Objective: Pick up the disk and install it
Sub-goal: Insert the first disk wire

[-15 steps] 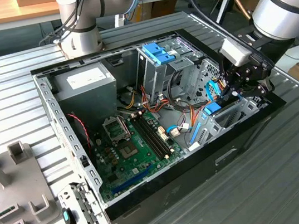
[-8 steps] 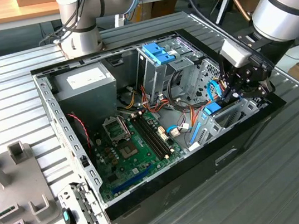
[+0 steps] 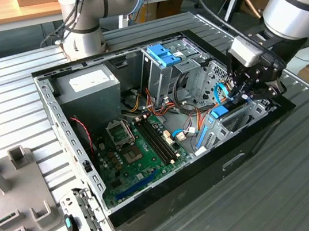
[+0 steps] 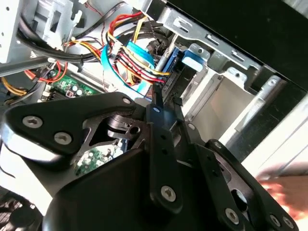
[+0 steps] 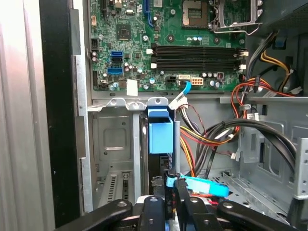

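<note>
The table [image 3: 17,89] is ribbed metal, pale grey with a dull sheen. The case [image 3: 172,197] has a glossy black outer skin over bare, matt grey sheet metal, punched with holes along its edges. The board [image 5: 159,43] is green laminate, slightly shiny, with black plastic slots [image 5: 197,55]. The disk [image 5: 160,134] shows smooth bright blue plastic on its rail and tab (the dark body is mostly hidden in the bay). The gripper [image 5: 168,192] is matt black metal with small silvery screw heads. The cables [image 5: 211,130] have smooth plastic sheaths in red, yellow, orange and black.
</note>
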Available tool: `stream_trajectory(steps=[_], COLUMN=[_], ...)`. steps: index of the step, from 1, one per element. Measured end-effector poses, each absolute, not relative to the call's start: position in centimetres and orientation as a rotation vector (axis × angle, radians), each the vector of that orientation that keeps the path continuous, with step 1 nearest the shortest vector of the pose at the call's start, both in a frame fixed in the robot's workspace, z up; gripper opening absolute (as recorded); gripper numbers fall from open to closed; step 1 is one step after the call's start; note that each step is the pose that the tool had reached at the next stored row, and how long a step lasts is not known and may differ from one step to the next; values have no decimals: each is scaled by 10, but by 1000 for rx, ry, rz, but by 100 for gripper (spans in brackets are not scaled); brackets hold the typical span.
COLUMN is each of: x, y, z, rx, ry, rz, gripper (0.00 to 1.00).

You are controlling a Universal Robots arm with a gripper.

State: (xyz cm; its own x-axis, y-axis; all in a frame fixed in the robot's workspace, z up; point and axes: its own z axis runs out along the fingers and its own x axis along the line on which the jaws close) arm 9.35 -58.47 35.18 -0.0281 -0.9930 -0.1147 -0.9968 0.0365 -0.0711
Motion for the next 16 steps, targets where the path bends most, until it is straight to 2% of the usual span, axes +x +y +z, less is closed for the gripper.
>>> stream_trajectory(steps=[7,16], x=[94,88], y=[-585,-580], z=[380,381], rx=[-2093,-2093], ry=[2162,2162], rz=[44,43], gripper=[24,24])
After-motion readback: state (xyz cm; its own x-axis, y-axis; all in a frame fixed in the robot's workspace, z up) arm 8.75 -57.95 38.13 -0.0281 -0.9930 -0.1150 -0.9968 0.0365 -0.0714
